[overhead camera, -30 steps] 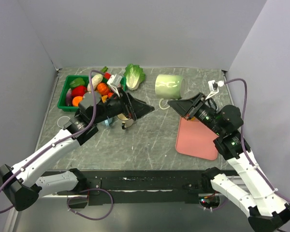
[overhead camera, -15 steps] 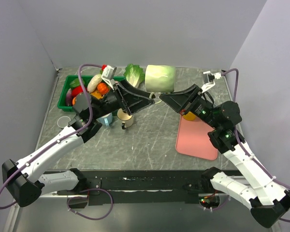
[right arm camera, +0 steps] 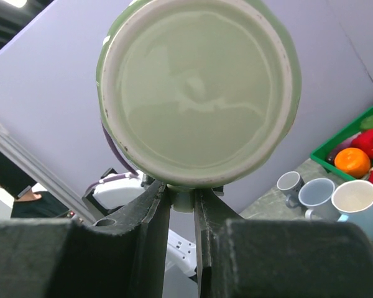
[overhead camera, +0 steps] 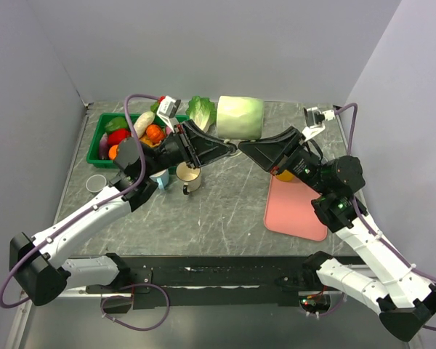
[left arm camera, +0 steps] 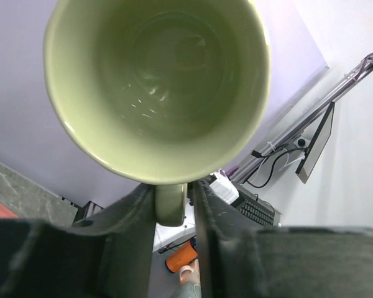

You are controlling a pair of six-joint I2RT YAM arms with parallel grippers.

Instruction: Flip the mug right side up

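Note:
The pale green mug (overhead camera: pixel 240 118) hangs on its side above the back of the table, held from both sides. In the left wrist view its open mouth (left arm camera: pixel 158 81) faces the camera, and my left gripper (left arm camera: pixel 174 194) is shut on the handle (left arm camera: pixel 170 205). From the right wrist I see the mug's flat base (right arm camera: pixel 196 87); my right gripper (right arm camera: pixel 182 195) is shut on the same handle (right arm camera: pixel 183 200). Seen from above, the left gripper (overhead camera: pixel 231 149) and the right gripper (overhead camera: pixel 244 147) meet tip to tip just under the mug.
A green bin (overhead camera: pixel 99 137) of toy vegetables stands at the back left, with a toy lettuce (overhead camera: pixel 201 113) beside it. Small cups (overhead camera: pixel 190 177) sit under the left arm. A pink cutting board (overhead camera: pixel 296 211) lies under the right arm.
The right arm carried the mug left and higher. The left arm rose to meet it, and its open fingers closed on the handle.

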